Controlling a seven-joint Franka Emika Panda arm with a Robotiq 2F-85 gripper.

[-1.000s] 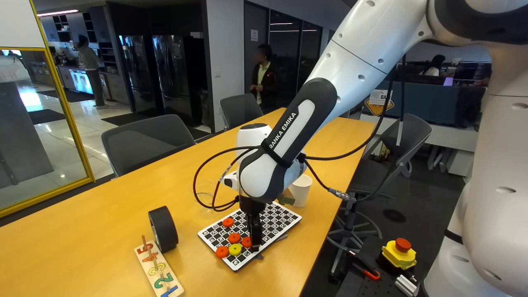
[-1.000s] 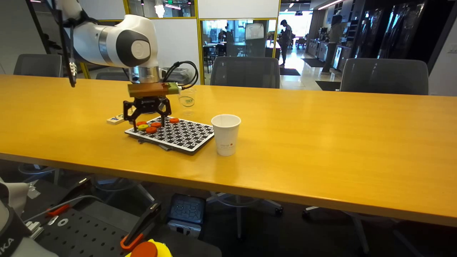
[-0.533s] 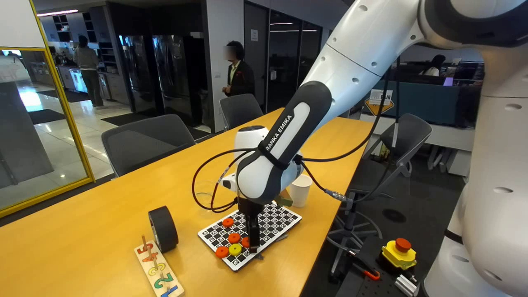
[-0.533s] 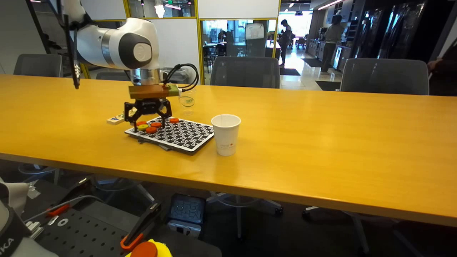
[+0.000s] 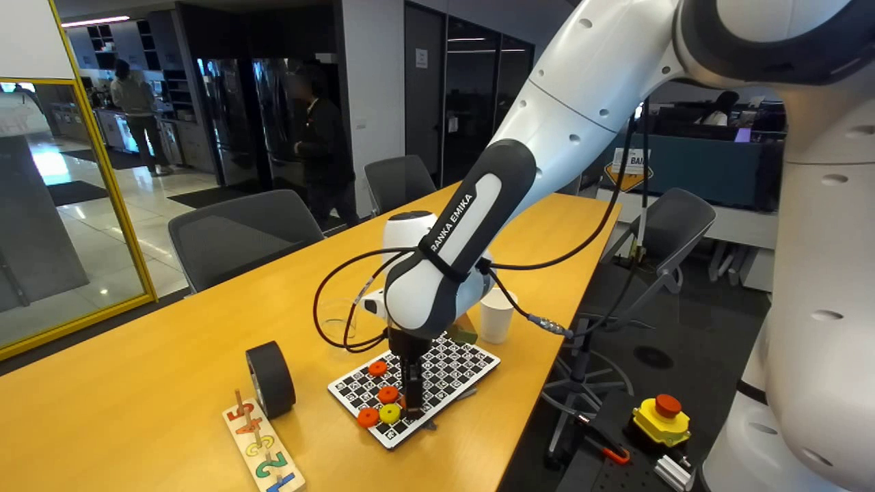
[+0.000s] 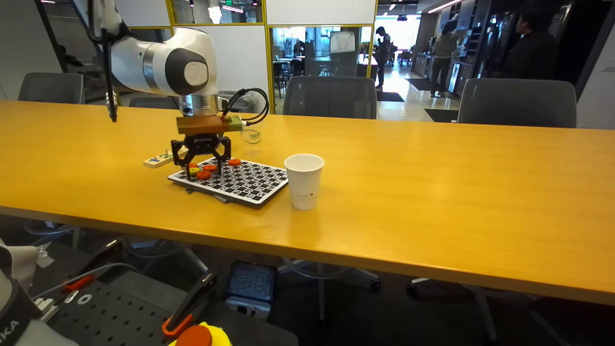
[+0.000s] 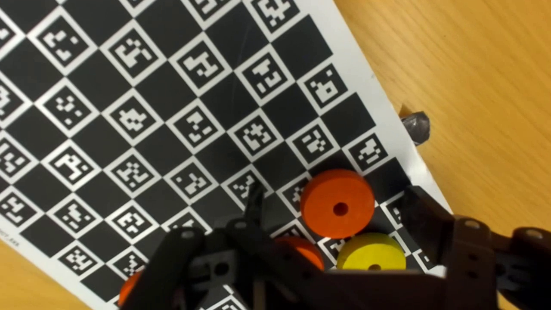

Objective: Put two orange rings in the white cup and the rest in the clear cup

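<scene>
My claw [image 7: 335,196] spread around one orange ring [image 7: 338,191]

In an exterior view, my bench [image 5: 171,369] is smooth yellow wood with gray chairs [image 5: 239,236] along it. A flat checkered board [image 5: 454,372] and a fat black wheel [image 5: 277,376] sit on top.

In an exterior view, the white cup [image 6: 304,180] stands near the board. The clear cup [image 6: 251,137] is behind the board.

In the wrist view, I see my claw stretched wide, with the ring between its tips. The ring lies on the board, round and bright, with a little hole.

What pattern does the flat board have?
The board is checkered black and white, best seen in the wrist view.
</scene>
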